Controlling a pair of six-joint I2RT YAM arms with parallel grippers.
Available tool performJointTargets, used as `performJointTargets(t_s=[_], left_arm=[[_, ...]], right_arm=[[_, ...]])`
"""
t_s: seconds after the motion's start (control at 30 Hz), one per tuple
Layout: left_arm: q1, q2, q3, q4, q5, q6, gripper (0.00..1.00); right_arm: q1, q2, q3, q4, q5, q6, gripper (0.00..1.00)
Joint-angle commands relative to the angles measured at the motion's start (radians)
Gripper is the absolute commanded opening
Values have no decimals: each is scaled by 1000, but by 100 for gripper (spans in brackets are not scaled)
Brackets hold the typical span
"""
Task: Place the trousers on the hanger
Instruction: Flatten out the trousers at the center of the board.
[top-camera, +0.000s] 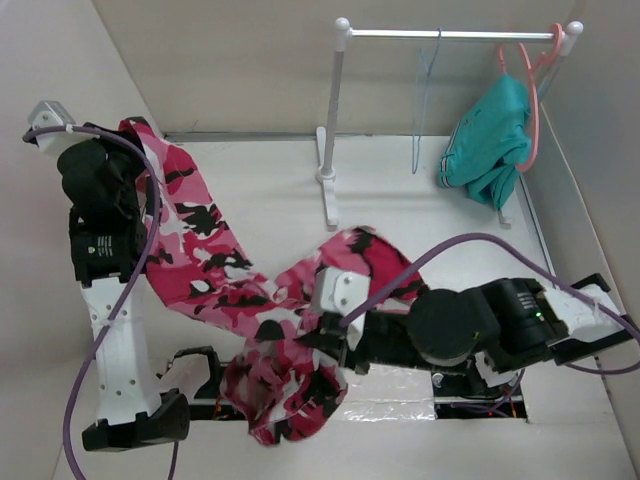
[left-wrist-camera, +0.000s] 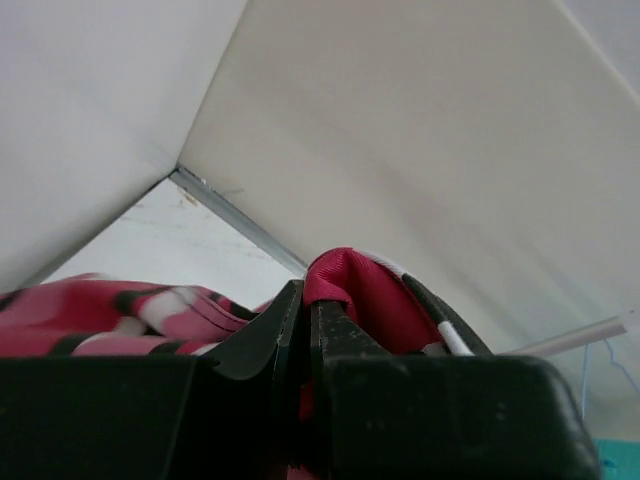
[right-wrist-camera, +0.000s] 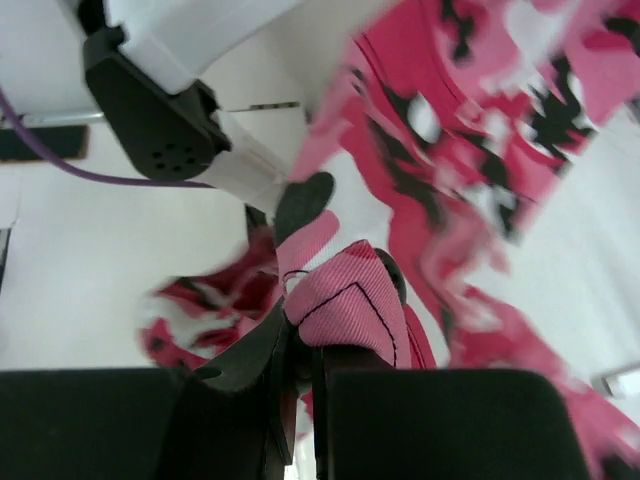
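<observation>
The pink, white and black camouflage trousers (top-camera: 200, 240) stretch from the far left down to a bunched heap near the front edge. My left gripper (top-camera: 128, 138) is raised at the far left, shut on one end of them. In the left wrist view the jaws (left-wrist-camera: 305, 295) pinch a red fold of the trousers (left-wrist-camera: 365, 290). My right gripper (top-camera: 325, 328) is raised at the centre, shut on another part. In the right wrist view a stitched pink corner of the trousers (right-wrist-camera: 350, 305) is clamped between its fingertips (right-wrist-camera: 300, 335). The pale-blue hanger (top-camera: 428, 100) hangs bare on the rail.
A white clothes rack (top-camera: 335, 120) stands at the back, its rail (top-camera: 450, 34) running right. A coral-pink hanger (top-camera: 535, 90) on it carries a teal garment (top-camera: 490, 140). Pale walls close in on the left, back and right. A shiny patch (top-camera: 390, 408) lies by the front edge.
</observation>
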Motion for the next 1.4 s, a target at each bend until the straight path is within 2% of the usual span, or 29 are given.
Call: performJointTargets(t_s=[0.0,0.03,0.07,0.1,0.17,0.2,0.23,0.27,0.3,0.37,0.4,0.5,0.53,0.6,0.67,0.7,0.73,0.8,0.83,0.9,0.93,1.0,1.03,1.13,1.37], left_arm=[[5,33,116,11,-22,33,0],[5,66,131,18,26,34,0],[5,91,140,40,65,34,0],[5,115,147,44,105,33,0],[-36,197,128,66,180,25,0],[-69,217,74,86,171,24,0],[-131,258,18,125,116,33,0],[-159,283,-3,132,99,31,0],[-184,307,-20,141,95,27,0],[-263,393,-40,153,87,18,1],[-291,418,-49,153,75,16,5],[-386,462,-101,173,30,14,35],[-406,450,-121,182,13,14,48],[-467,423,-200,205,19,11,54],[-527,364,-254,206,-17,10,53],[-600,341,-329,210,-33,10,51],[-638,289,-367,213,-50,7,42],[-704,235,-514,216,-62,-15,34],[-766,191,-565,233,-42,-36,32],[-825,174,-697,261,-36,-71,32],[-872,186,-730,277,13,-90,38],[-918,220,-783,313,24,-120,43],[-941,247,-802,336,39,-130,49],[-956,309,-839,481,132,-159,57],[-965,514,-779,653,189,-168,59]], right_arm=[[-4,-132,-31,47,219,-7,0],[-4,-175,-88,63,279,-1,0],[-78,-274,-151,96,341,46,0],[-147,-333,-293,122,358,54,0],[-316,-518,-453,217,308,72,0],[-475,-572,-589,239,276,78,0],[-546,-640,-637,230,266,98,0],[-609,-655,-674,218,252,101,0],[-722,-662,-703,204,233,101,0],[-815,-650,-765,186,165,92,0],[-852,-624,-785,185,121,91,0],[-967,-597,-872,196,96,106,0],[-1016,-603,-897,210,91,108,0],[-1071,-625,-987,308,27,89,0],[-1154,-640,-1032,366,-42,77,0],[-1176,-637,-1036,374,-91,74,0],[-1193,-634,-1038,374,-105,69,0],[-1219,-631,-1040,382,-122,55,0],[-1219,-633,-1041,385,-122,51,0],[-1245,-640,-1041,394,-143,39,0],[-1245,-642,-1041,397,-154,34,0],[-1254,-643,-1035,399,-171,31,0],[-1254,-645,-1029,396,-174,29,0],[-1254,-655,-1024,396,-180,28,0],[-1254,-665,-1014,383,-212,31,0]])
